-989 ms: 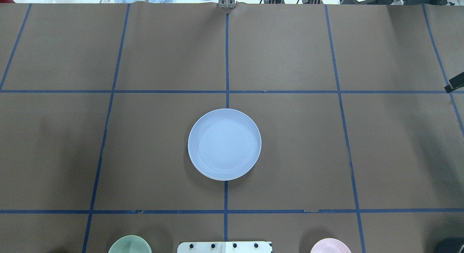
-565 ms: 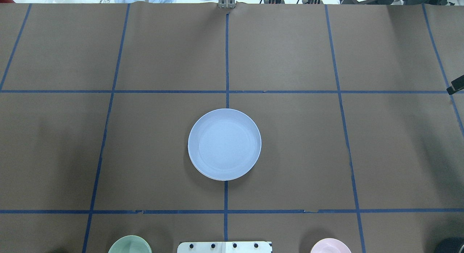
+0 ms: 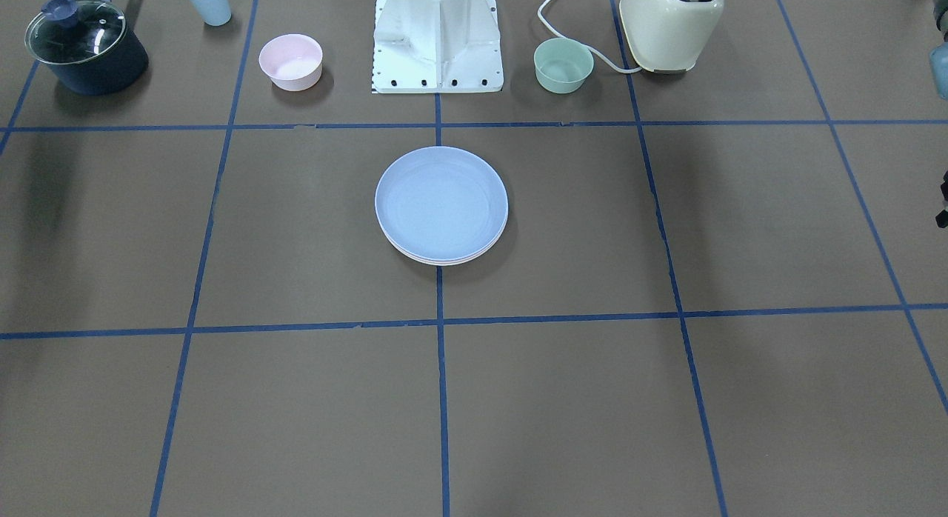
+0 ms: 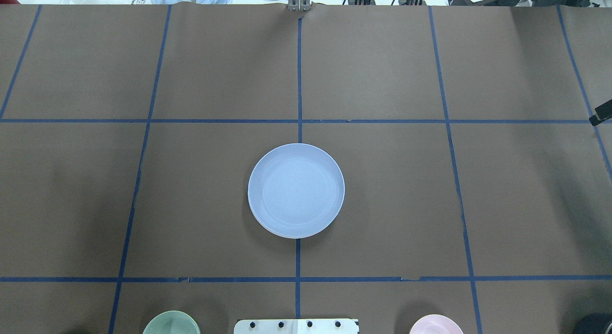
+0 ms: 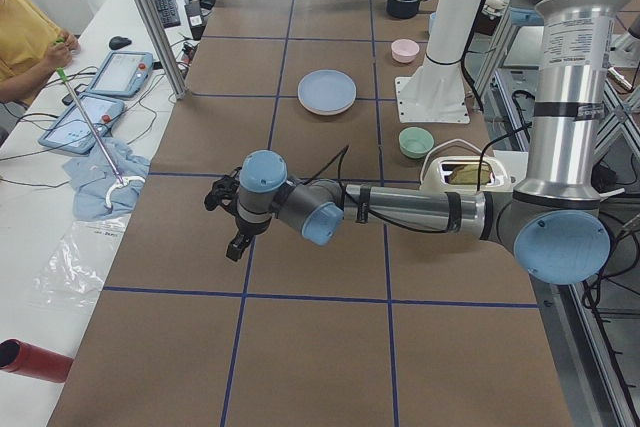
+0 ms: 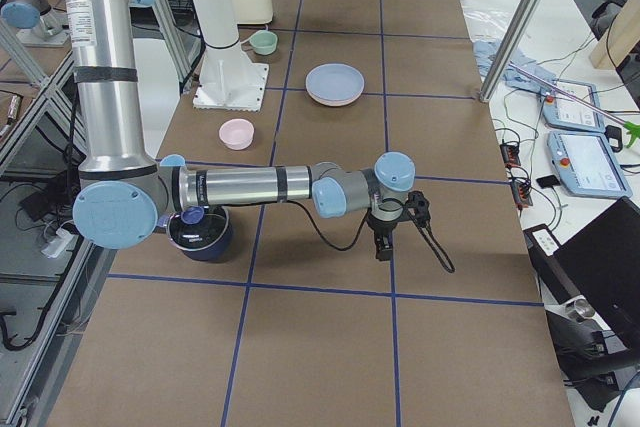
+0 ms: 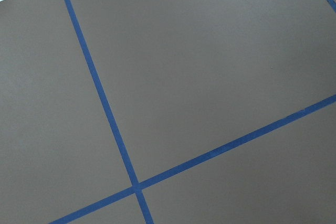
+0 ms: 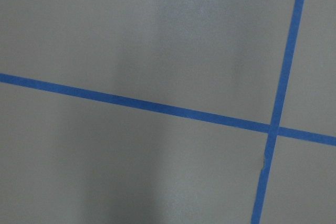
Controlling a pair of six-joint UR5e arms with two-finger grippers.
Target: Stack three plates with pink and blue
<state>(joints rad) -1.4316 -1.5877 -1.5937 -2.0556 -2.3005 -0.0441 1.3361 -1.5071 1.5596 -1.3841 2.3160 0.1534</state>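
Observation:
The light blue plate (image 4: 296, 190) lies on top of a stack at the table's middle, also seen in the front view (image 3: 441, 202). Pale rims of the plates under it (image 3: 444, 261) show at its near edge. A pink rim (image 6: 334, 100) shows in the exterior right view. I cannot tell the cream plate apart. My left gripper (image 5: 233, 250) hangs over bare table far to my left. My right gripper (image 6: 382, 252) hangs over bare table far to my right, with only a black sliver (image 4: 602, 113) in the overhead view. I cannot tell whether either is open or shut. Both wrist views show only table and tape.
Near the robot base (image 3: 437, 35) stand a small pink bowl (image 3: 290, 61), a green bowl (image 3: 563, 65), a light blue cup (image 3: 207, 2), a dark lidded pot (image 3: 85, 47) and a cream toaster (image 3: 670, 24). An operator (image 5: 25, 42) sits beyond the far edge.
The black sliver of my right gripper at the overhead view's right edge has slid slightly further out to the right. The plate stack has not moved.

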